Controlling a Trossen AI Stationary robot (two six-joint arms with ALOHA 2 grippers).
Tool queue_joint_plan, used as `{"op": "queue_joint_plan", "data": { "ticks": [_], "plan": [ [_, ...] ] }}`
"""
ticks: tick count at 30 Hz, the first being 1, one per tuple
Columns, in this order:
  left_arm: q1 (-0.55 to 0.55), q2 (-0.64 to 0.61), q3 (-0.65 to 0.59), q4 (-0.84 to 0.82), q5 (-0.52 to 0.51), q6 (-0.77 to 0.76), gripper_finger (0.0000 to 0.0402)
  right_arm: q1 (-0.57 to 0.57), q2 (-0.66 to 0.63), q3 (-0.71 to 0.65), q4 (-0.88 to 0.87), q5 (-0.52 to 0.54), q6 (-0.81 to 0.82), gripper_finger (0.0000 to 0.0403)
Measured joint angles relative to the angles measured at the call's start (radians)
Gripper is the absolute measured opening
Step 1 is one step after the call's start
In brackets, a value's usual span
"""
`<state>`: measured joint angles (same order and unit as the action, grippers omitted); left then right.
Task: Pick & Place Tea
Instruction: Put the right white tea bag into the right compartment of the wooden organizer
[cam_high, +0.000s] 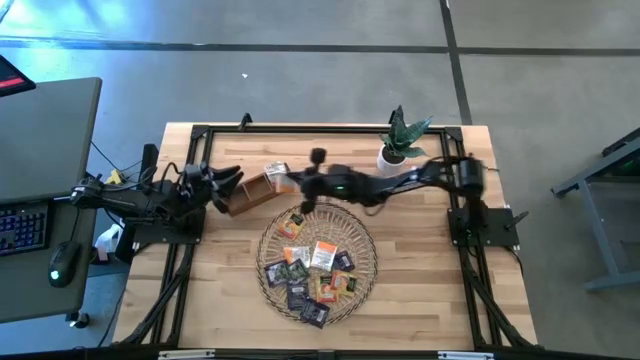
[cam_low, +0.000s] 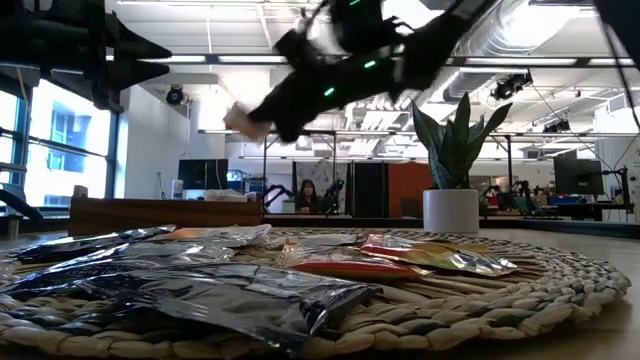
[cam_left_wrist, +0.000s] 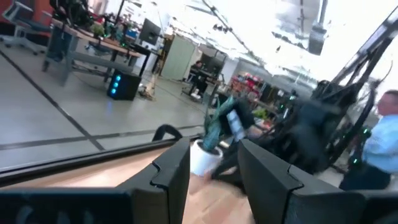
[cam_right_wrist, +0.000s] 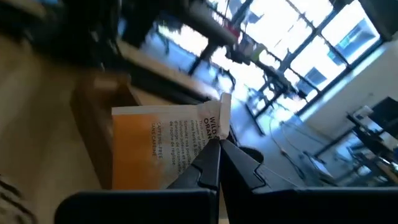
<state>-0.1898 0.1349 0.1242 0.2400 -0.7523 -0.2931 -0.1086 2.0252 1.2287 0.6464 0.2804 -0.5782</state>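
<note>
I see my right gripper (cam_right_wrist: 219, 163) clenched on only 1 corner of an orange tea bag (cam_right_wrist: 163, 144) near the wooden box (cam_high: 258, 190), so it may slip out mid-carry, while the left gripper (cam_left_wrist: 214, 163) waits with fingers apart.

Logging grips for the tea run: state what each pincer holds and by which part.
The right pincer is shut on a white-and-orange tea sachet, pinching its white edge. The left pincer is open, holding nothing.

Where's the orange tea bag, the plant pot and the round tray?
orange tea bag (cam_right_wrist: 155, 146): right wrist view, its orange front.
plant pot (cam_low: 450, 211): low view, its white side.
round tray (cam_high: 268, 240): high view, its woven rim.
</note>
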Motion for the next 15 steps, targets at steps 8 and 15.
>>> {"op": "queue_joint_plan", "data": {
  "ticks": [8,15],
  "plan": [
    [0.000,0.000,0.000,-0.005,0.017,0.000,0.0135,-0.005,0.258,0.268,-0.089,0.159,-0.194,0.0001],
    [0.000,0.000,0.000,-0.006,0.052,0.000,0.0135,-0.006,0.338,0.328,-0.092,0.200,-0.407,0.0002]
  ]
}}
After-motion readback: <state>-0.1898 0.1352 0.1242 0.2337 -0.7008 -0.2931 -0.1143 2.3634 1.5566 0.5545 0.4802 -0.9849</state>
